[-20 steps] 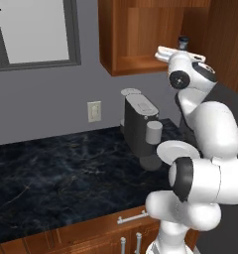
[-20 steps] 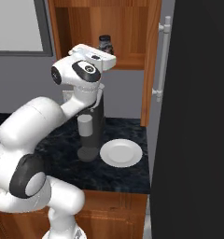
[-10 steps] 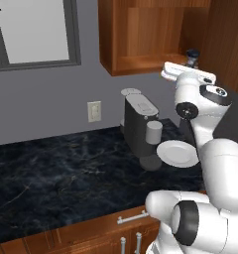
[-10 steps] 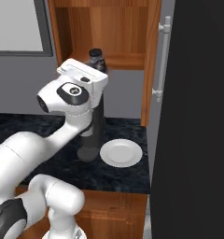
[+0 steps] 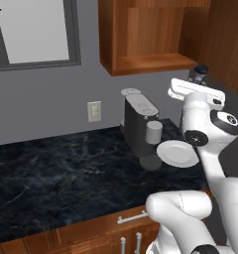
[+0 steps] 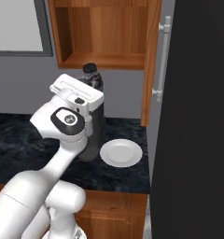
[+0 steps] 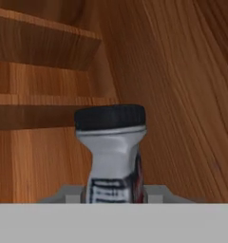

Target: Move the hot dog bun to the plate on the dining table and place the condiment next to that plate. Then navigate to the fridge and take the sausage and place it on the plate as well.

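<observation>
Drawing back from the cabinet, the gripper (image 7: 114, 192) carried the condiment (image 7: 112, 152) clamped between nearly closed fingers, readying its trip to the dining table.

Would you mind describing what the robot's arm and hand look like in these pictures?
The arm is made of smooth, rounded glossy white segments. Its joints carry dark round caps with a pale ring, one on the wrist and one nearer the elbow. The hand is a flat, white, boxy block with a dark slot along its side. No cables show.
</observation>
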